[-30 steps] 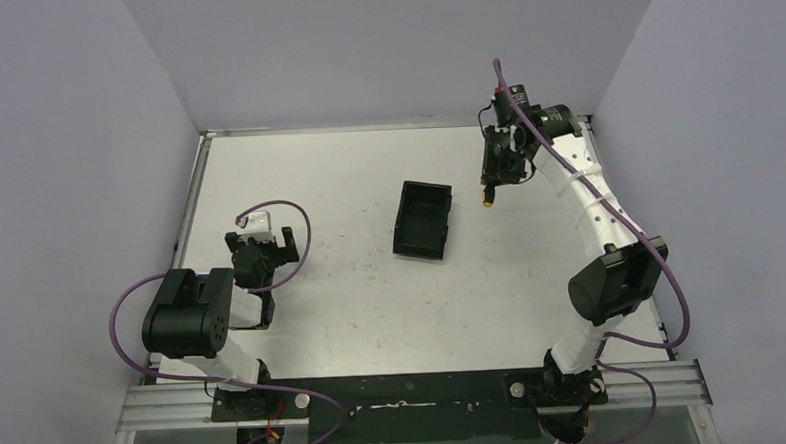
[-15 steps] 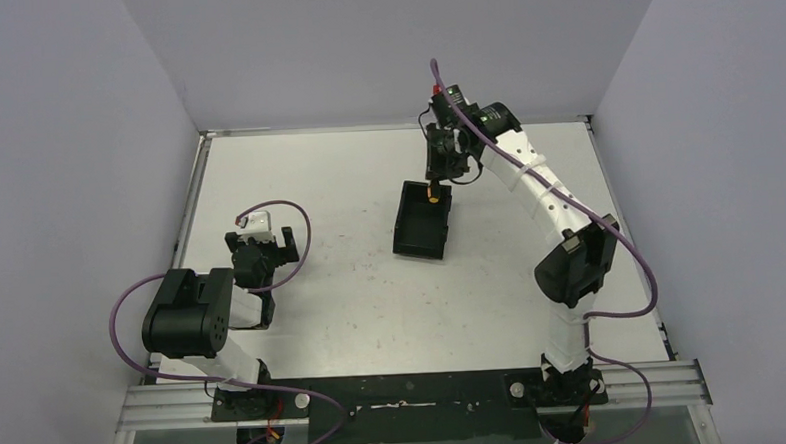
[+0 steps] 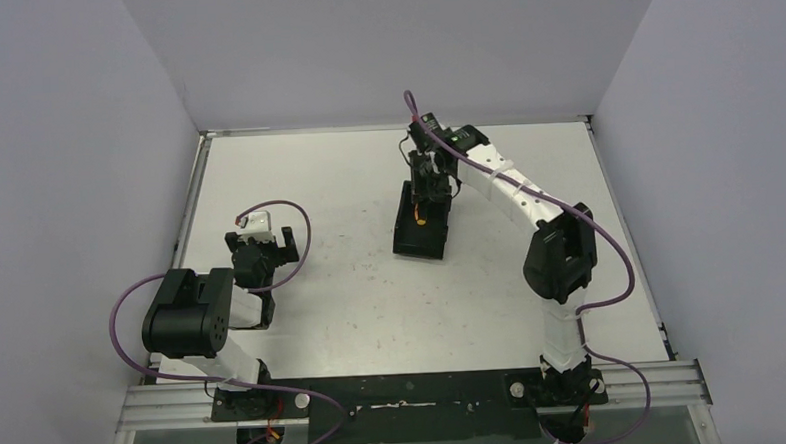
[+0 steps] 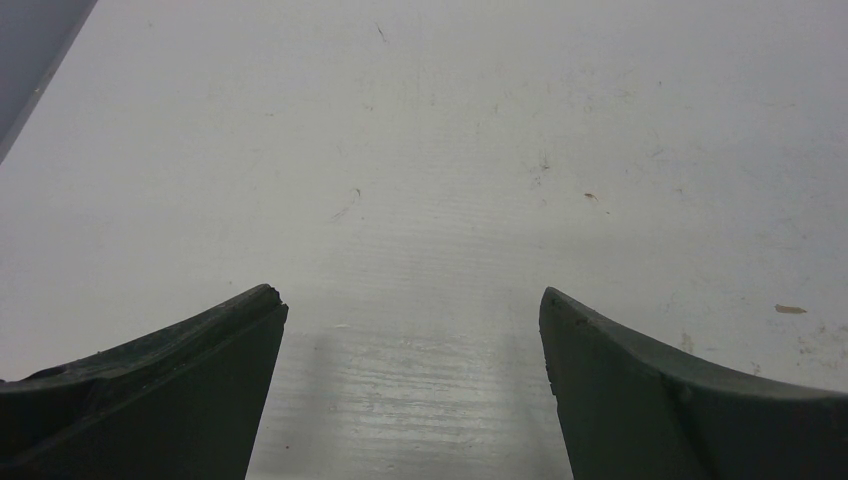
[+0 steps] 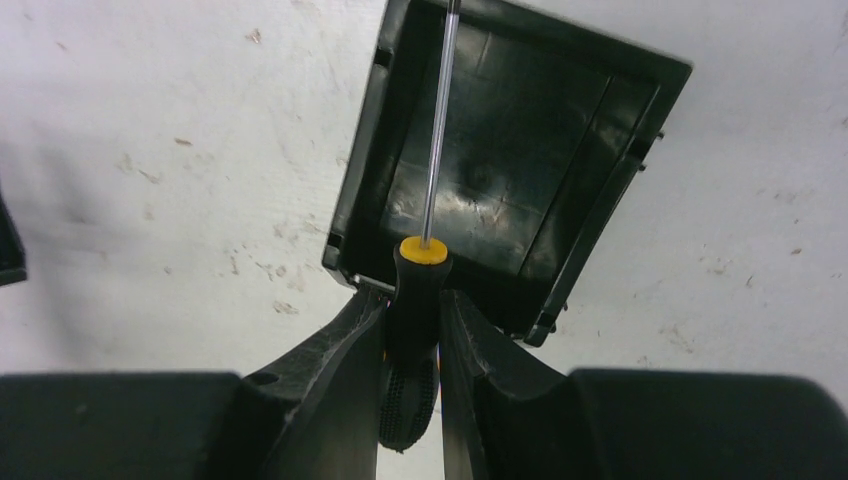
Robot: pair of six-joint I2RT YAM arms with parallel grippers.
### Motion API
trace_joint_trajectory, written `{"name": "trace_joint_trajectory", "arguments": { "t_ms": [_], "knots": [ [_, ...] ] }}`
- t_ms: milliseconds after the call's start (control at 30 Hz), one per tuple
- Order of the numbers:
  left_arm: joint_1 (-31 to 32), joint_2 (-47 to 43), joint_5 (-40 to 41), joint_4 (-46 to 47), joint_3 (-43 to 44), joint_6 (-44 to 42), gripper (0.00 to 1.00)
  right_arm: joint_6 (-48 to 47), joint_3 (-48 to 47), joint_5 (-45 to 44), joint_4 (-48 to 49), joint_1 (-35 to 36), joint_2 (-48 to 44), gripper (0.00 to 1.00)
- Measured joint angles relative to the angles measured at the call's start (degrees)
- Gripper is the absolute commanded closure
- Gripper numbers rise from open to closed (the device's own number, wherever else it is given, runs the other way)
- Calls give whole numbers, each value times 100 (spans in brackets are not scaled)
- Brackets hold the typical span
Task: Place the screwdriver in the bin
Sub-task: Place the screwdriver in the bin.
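Directly above the bin, right fingers clamp the screwdriver; left fingers gape apart.

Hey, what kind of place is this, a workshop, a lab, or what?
Most likely a lab robot test cell: a white table boxed in by plain grey panels, a left arm and right arm bolted to a metal rail, and only a black bin and a screwdriver as props.
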State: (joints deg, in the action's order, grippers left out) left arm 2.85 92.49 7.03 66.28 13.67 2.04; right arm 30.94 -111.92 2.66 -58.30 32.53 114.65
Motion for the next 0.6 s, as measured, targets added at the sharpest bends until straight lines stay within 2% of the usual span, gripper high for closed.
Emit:
{"name": "trace_joint_trajectory", "arguments": {
  "t_ms": [333, 600],
  "knots": [
    [0, 0, 0, 0, 0, 0, 3, -90, 1403, 195, 557, 94, 0, 100],
    [0, 0, 0, 0, 0, 0, 3, -306, 1519, 243, 942, 94, 337, 100]
  ]
}}
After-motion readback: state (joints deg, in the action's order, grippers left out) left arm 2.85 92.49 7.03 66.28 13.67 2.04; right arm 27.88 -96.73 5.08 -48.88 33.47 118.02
